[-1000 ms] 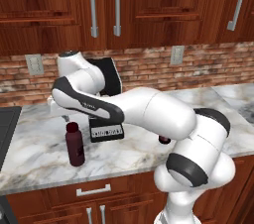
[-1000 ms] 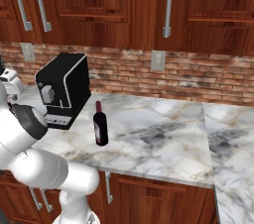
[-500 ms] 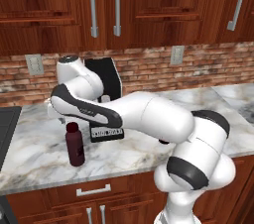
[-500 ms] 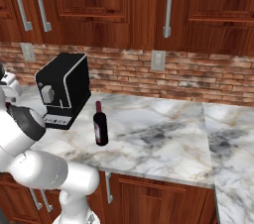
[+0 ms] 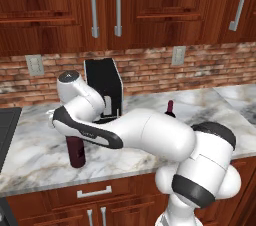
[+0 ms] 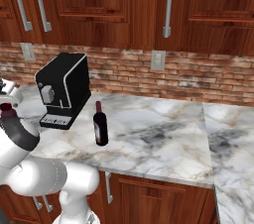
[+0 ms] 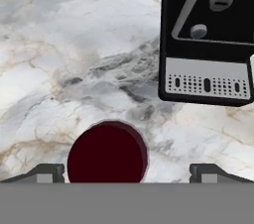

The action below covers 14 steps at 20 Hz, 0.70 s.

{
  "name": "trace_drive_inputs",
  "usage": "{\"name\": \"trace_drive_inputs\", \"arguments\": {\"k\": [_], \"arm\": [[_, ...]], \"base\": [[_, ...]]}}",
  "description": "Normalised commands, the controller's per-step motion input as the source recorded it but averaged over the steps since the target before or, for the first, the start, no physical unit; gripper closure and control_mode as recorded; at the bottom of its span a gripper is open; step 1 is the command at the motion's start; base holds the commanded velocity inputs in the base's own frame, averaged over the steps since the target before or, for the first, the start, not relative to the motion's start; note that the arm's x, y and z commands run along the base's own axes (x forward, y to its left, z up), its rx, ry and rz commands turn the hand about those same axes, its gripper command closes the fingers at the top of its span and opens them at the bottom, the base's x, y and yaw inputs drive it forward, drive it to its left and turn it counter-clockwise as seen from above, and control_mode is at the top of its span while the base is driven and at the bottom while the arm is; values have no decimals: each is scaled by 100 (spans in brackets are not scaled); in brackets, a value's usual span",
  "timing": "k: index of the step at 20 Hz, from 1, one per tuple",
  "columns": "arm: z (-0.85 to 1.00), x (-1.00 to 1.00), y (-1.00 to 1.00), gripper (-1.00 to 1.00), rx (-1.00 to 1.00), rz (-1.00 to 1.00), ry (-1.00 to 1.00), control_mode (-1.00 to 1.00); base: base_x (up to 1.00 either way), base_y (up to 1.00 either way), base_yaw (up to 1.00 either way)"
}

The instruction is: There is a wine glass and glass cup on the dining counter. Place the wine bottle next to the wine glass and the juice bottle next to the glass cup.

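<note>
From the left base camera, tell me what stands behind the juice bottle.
Behind the juice bottle stands the black coffee machine, against the brick wall. The arm covers the bottle's top and the machine's lower front.

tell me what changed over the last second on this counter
The arm lowered over the juice bottle, bringing the gripper down above its cap, fingers apart on either side; nothing is gripped yet. The juice bottle, the wine bottle and the black coffee machine stayed where they were on the marble counter.
</note>
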Motion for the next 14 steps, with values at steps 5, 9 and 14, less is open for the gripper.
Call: {"name": "trace_drive_inputs", "arguments": {"k": [5,9,14], "arm": [[-11,0,2,-100,4,0,-3,-100],[-3,0,1,-100,12,0,0,-100],[-1,0,1,-100,12,0,0,-100]], "base": [[0,0,0],[0,0,0],[0,0,0]]}}
